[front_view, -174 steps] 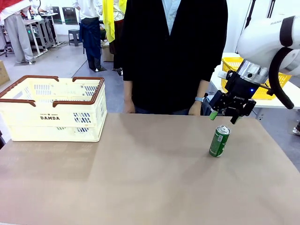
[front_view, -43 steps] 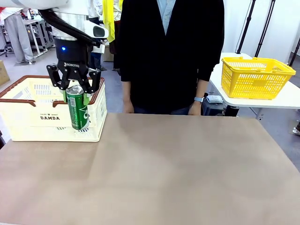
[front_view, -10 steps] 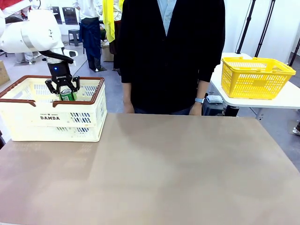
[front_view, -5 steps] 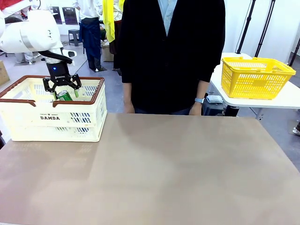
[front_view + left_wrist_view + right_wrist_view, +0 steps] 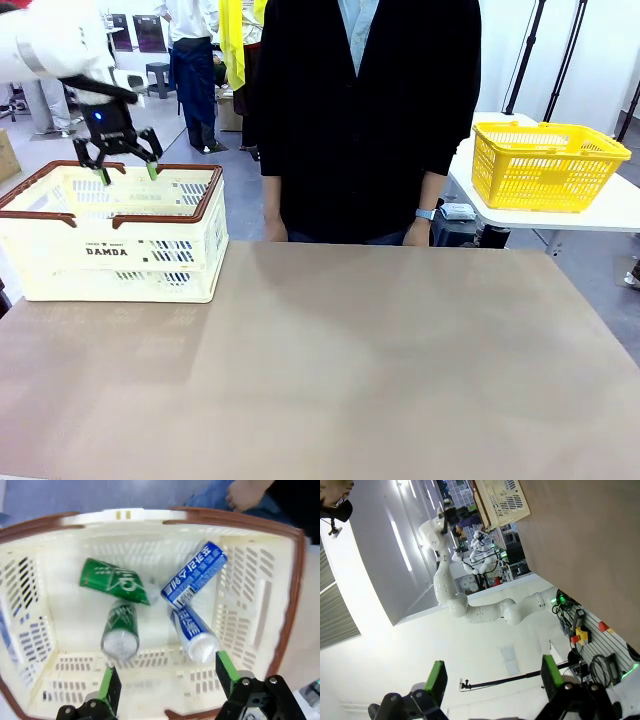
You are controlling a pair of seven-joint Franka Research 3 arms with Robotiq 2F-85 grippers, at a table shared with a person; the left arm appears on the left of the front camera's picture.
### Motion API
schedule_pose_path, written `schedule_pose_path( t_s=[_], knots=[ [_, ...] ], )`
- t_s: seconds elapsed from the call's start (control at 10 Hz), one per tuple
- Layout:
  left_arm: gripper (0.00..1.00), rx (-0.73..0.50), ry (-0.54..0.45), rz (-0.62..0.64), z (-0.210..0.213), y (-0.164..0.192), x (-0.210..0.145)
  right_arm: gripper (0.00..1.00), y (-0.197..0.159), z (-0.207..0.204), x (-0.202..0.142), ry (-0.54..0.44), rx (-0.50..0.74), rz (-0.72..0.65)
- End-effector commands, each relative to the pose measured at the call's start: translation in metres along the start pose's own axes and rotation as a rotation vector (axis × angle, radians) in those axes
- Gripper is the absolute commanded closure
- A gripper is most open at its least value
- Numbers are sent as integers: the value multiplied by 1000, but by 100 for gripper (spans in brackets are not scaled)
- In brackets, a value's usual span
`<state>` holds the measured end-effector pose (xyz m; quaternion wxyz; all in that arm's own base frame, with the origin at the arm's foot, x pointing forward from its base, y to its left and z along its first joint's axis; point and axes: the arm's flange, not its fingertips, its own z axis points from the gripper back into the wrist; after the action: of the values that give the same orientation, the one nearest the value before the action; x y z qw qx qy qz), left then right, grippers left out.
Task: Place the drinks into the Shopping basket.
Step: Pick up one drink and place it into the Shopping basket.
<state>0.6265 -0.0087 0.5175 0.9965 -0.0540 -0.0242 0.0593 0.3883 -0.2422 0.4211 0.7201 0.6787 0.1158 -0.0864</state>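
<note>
The left tool [image 5: 125, 172] hangs wide and empty above the Shopping basket [image 5: 60, 213] at the surface's far left; four drink cans [image 5: 120, 635] are inside. Dropping low could snag the basket's rim.

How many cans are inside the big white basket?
4, two lying down and two standing in the Shopping basket: a dark green can, a second green can just below it, a blue can, and another blue can beneath that.
</note>
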Motion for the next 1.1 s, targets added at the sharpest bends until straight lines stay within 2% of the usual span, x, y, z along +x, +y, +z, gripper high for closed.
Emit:
schedule_pose_path(
  t_s=[0.0, 0.2, 0.3, 0.4, 0.5, 0.6, 0.8, 0.9, 1.0],
  knots=[
    [0, -69, -20, -48, 37, 7, -63, 0, 6, 1, 1, -9, 5, -14],
    [0, -213, 4, -125, 70, 14, -130, 0, 6, 1, 1, -9, 5, -14],
    [0, -286, 73, -202, 74, 18, -158, 0, 6, 1, 1, -9, 5, -14],
    [0, -367, 191, -318, 73, 25, -190, 0, 6, 1, 1, -9, 5, -14],
    [0, -463, 226, -474, 71, 36, -218, 0, 6, 1, 1, -9, 5, -14],
    [0, -562, 231, -601, 65, 60, -243, 0, 6, 1, 1, -9, 5, -14],
    [0, -900, 105, -637, 52, 140, -249, 0, 6, 1, 1, -9, 5, -14],
    [0, -1124, -21, -460, 41, 188, -240, 0, 6, 1, 1, -9, 5, -14],
    [0, -1291, -146, -215, 21, 232, -234, 0, 6, 1, 1, -9, 5, -14]
  ],
)
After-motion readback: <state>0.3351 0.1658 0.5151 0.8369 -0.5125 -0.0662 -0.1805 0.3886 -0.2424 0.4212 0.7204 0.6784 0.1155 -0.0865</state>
